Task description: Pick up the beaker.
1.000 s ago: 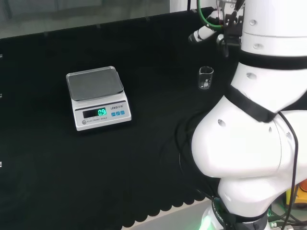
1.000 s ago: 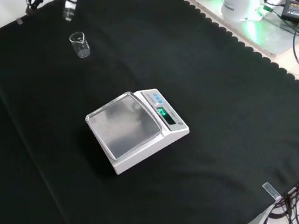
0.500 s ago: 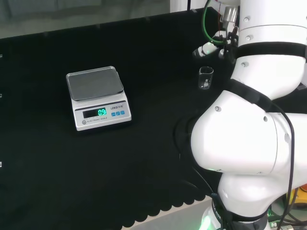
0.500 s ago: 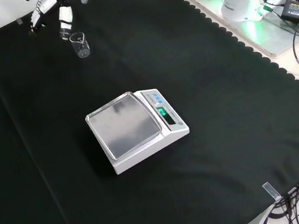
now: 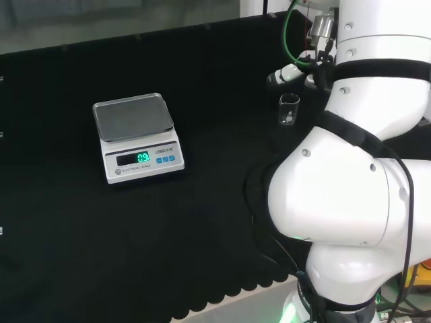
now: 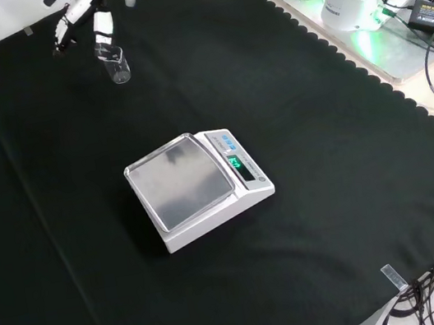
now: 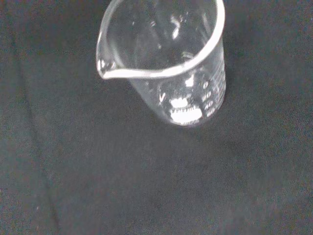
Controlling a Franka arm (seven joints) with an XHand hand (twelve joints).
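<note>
Beaker first: a small clear glass beaker (image 6: 117,65) with a pouring spout stands upright on the counter's black cloth (image 6: 324,153), at the far left of the front view and, in the head view (image 5: 289,110), just left of the arm's big white links. From the wrist view (image 7: 168,63) it looks empty, with printed marks on its wall and the spout turned to one side.

The black and white robot hand (image 6: 97,16) hangs directly above and slightly behind the beaker in the front view, its fingers relaxed and spread, one pale finger pointing down close to the rim. I cannot tell whether that finger touches the glass. Nothing is grasped; the beaker rests on the cloth on its own.

The step in hand, as I judge it, is the final descent and closing. To do it well the robot hand should come down so the fingers pass on one side of the wall and the thumb on the other, clear of the rim, since a knock on the lip could tip such a light, narrow vessel. Closing around the middle of the wall, away from the spout, would give the steadiest hold, and the lift should go straight up.

Well apart, near the middle of the cloth, sits a white electronic scale (image 6: 200,184) with a grey weighing pan and a lit green display, out of the way.
</note>
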